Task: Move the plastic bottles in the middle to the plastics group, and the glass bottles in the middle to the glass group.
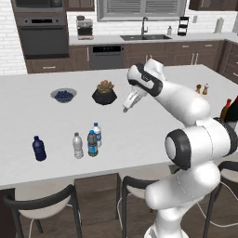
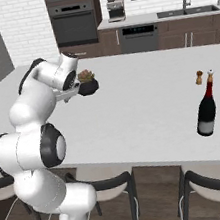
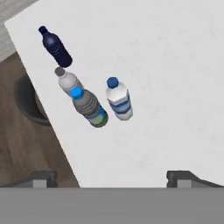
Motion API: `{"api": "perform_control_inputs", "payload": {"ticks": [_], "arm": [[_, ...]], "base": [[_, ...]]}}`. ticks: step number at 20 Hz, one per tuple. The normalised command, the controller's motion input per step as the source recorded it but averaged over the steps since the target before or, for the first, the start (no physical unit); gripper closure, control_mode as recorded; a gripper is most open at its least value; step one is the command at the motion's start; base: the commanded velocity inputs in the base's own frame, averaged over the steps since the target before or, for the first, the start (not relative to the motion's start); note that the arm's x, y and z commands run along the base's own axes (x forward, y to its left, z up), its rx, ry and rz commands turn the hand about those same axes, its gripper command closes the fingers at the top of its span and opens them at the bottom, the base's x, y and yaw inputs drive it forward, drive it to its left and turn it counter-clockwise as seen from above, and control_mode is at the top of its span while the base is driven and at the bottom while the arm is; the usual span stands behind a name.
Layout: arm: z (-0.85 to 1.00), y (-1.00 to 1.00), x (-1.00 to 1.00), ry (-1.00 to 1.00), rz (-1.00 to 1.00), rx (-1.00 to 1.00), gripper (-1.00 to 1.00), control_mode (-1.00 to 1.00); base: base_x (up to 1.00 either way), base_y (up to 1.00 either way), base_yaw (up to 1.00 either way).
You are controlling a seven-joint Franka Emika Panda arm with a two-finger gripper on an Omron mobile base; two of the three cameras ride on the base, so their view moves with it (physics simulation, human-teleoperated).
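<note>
Both water bottles (image 1: 94,139) are already set just beside the white-labelled bottle (image 1: 77,145), the dark wine bottle (image 2: 205,108) apparently placed, gripper (image 1: 126,108) fingers apart, empty.

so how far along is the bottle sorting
Done, it seems: the dark water bottle and pale water bottle stand beside the navy bottle and white-label bottle. The glass bottle stands at the counter's right end, apparently by the red-brown bottle. In hand: nothing; the end effector hovers open. Left: little, if anything.
</note>
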Motion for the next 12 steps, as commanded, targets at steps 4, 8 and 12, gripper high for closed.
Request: {"api": "perform_control_inputs", "payload": {"ticks": [4, 8, 12], "arm": [[0.39, -0.51, -0.52, 0.22, -0.46, -0.03, -1.00, -1.00], [0.21, -0.51, -0.53, 0.13, -0.44, -0.12, -1.00, -1.00], [0.06, -0.53, -0.59, 0.05, -0.44, -0.18, -1.00, -1.00]], "base": [[0.00, 0.00, 0.00], [0.00, 0.00, 0.00], [0.00, 0.00, 0.00]]}}
